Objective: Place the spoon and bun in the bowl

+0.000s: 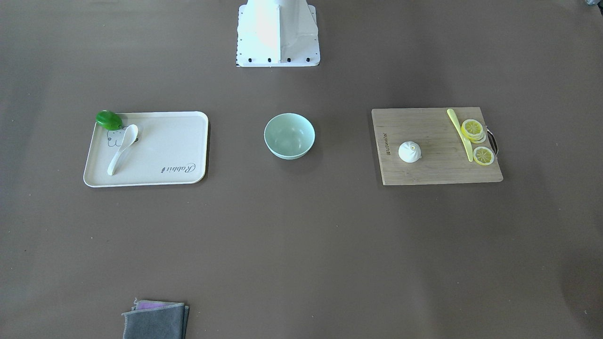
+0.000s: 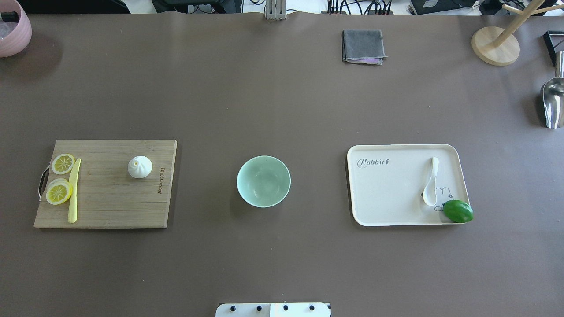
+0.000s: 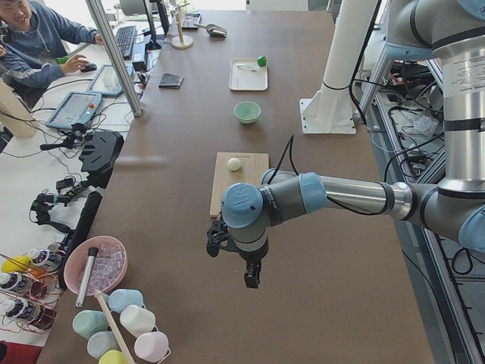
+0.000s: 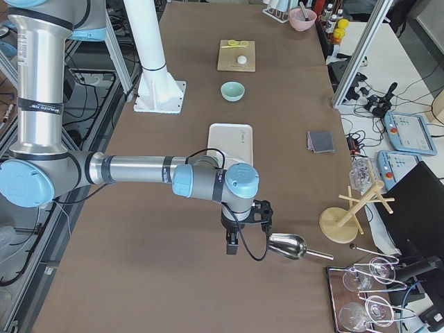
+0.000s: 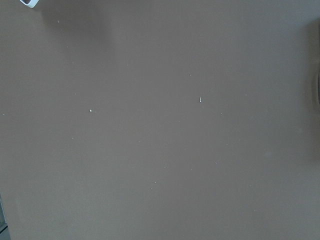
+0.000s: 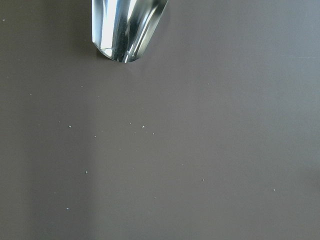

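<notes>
1. The bowl (image 2: 263, 181) is sitting upright in the middle of the counter (image 2: 264, 97), with nothing showing inside it.
2. In the overhead view, the spoon (image 2: 431, 182) is lying on a cream tray (image 2: 387, 193) at the bowl's 3 o'clock, well apart from the bowl. Its scoop is pointing toward 6 o'clock and its handle toward 12.
3. A green lime (image 2: 458, 211) is resting on the tray's rim at the 5 o'clock corner, just beside the scoop.
4. The bun (image 2: 140, 167) is sitting pleats-up on a wooden cutting board (image 2: 110, 202) at the bowl's 9 o'clock, in the board's 2 o'clock part.
5. A yellow knife (image 2: 73, 190) and lemon slices (image 2: 63, 163) are lying along the board's 9 o'clock edge.
6. A folded grey cloth (image 2: 363, 46) is lying toward 1 o'clock from the bowl, near the counter's far edge.
7. The left pincer (image 3: 251, 280) is hanging over bare counter, well apart from the board, fingers pointing down. I cannot tell whether they are apart or together.
8. The right pincer (image 4: 232, 248) is hanging over the counter beyond the tray, with a metal scoop (image 4: 286, 246) lying at its 3 o'clock in the right-end view. I cannot tell its state either.
</notes>
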You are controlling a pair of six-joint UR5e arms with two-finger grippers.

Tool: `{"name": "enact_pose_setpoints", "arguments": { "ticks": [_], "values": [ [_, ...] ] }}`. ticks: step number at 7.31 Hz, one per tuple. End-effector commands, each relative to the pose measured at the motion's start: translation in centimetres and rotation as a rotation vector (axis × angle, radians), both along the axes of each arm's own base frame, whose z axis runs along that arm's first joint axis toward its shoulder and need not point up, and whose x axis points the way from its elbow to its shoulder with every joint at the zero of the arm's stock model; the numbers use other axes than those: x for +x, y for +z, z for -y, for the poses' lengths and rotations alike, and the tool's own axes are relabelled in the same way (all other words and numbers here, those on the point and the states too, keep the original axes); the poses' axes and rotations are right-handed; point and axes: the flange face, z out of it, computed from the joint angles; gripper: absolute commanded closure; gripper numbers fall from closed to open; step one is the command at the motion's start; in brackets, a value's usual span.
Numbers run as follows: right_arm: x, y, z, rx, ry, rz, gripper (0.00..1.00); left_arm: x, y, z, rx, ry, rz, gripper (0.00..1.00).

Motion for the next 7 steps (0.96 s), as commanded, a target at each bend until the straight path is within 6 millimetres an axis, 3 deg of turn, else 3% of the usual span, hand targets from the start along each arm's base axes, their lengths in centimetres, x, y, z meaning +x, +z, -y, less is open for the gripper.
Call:
{"name": "enact_pose_setpoints", "arguments": {
  "ticks": [1, 3, 4, 7],
  "values": [
    [-0.01, 0.07, -0.05, -0.002, 0.000, 0.002, 0.00, -0.05, -0.93, 0.30, 0.012, 0.000, 0.003, 0.02],
    [-0.02, -0.23, 0.00, 0.004, 0.000, 0.003, 0.00, 0.02, -0.35, 0.23, 0.003, 0.002, 0.001, 0.02],
    [0.00, 0.23, -0.07, -0.005, 0.000, 0.000, 0.00, 0.00, -1.25, 0.06, 0.022, 0.000, 0.003, 0.02],
    [-0.02, -0.15, 0.15, 0.020, 0.001, 0.002, 0.00, -0.01, -1.32, 0.06, 0.023, 0.000, 0.005, 0.02]
  ]
}}
